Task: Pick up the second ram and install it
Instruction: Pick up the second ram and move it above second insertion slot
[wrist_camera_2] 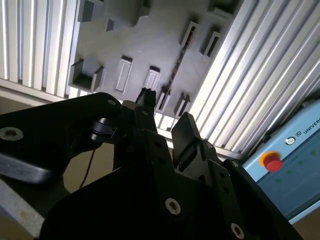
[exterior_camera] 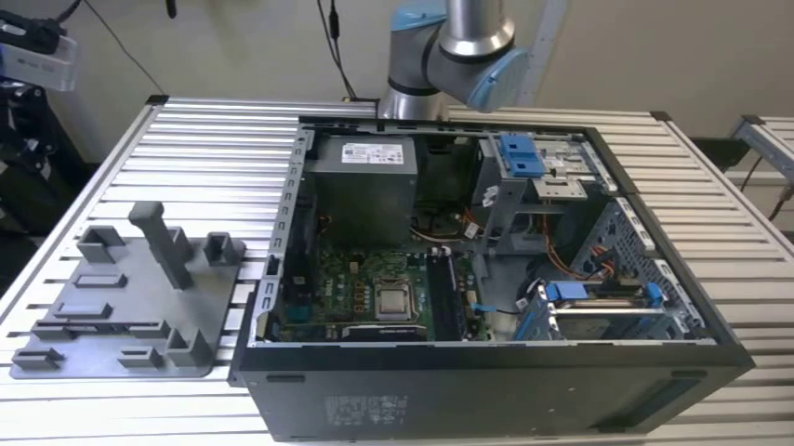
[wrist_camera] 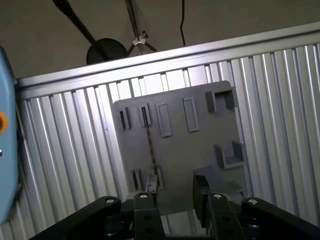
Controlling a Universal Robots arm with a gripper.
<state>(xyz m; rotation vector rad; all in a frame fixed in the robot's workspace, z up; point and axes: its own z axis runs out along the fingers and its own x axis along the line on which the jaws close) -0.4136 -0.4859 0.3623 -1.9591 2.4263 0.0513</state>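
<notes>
Ribbed table (wrist_camera: 280, 100) carried the gray holder (wrist_camera: 200, 150), where the second ram (wrist_camera: 149, 142) stood on edge — long axis running straight away from the gripper (wrist_camera: 175, 186), whose jaws stood apart and empty, stick nearer one finger than mid-gap.

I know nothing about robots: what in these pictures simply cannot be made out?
- First wrist view: the second ram stands edge-on in the gray holder tray, so its chips and label are hidden. The open gripper covers its near end.
- Exterior view: the arm is cut off by the top edge.
- Exterior view: inside the computer case, the memory slots are too small to tell whether they are filled.
</notes>
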